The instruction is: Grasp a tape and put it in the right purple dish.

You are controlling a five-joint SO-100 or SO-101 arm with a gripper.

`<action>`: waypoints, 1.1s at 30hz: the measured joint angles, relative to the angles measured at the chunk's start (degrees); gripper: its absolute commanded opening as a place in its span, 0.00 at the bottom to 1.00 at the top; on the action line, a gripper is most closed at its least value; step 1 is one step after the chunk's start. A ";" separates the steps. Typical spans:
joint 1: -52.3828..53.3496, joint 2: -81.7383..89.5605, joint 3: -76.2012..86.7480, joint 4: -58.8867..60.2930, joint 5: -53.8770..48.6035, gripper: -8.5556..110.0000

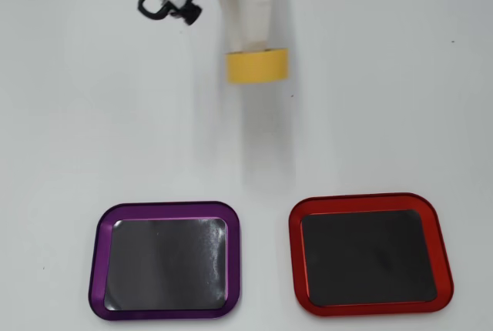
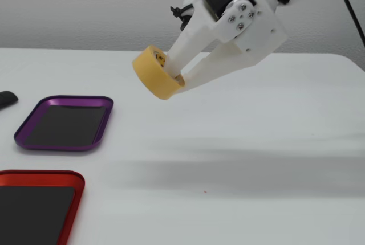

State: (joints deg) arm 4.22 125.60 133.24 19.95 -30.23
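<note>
The tape (image 2: 157,80) is gripped by the gripper (image 2: 173,69) and is held in the air, clear of the white worktop (image 2: 256,159). In the fixed view, one finger passes through the roll's core and the other presses on the outer wall, so the jaws are clenched on the roll's wall. The roll is tilted, with its open face turned toward the arm.

In the overhead view, the tape (image 1: 257,65) is seen at the far end of the scene, well apart from both trays. The purple dish (image 1: 98,269) lies at the near left, and the red-rimmed tray (image 1: 445,265) lies at the near right. Both trays are unoccupied.

A black cable bundle (image 1: 166,4) is seen left of the gripper (image 1: 252,48).
</note>
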 measured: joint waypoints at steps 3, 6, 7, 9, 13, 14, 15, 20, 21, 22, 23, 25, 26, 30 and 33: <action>1.05 -1.14 3.52 -11.34 -0.35 0.07; 0.97 -6.77 1.93 -14.94 -0.35 0.07; 1.14 -9.40 0.35 -15.21 -0.35 0.07; 1.67 -15.29 -3.43 -15.47 -0.35 0.07; 2.99 -27.77 -12.30 -15.73 -0.26 0.07; 3.43 -30.41 -14.33 -15.73 0.18 0.07; 4.31 -32.78 -16.35 -15.64 1.14 0.07; 7.38 -41.66 -27.33 -10.99 4.66 0.07; 7.82 -42.63 -29.44 -9.40 4.83 0.07; 8.26 -43.51 -31.46 -8.00 4.83 0.07; 8.88 -44.38 -33.31 -6.86 4.92 0.07; 10.02 -45.35 -36.21 -5.19 5.10 0.07; 10.72 -45.53 -37.44 -4.39 5.10 0.07; 11.16 -45.53 -40.34 -2.20 5.10 0.07; 10.90 -45.53 -40.78 -1.93 5.10 0.07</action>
State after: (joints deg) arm 15.12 80.07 92.46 18.02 -25.14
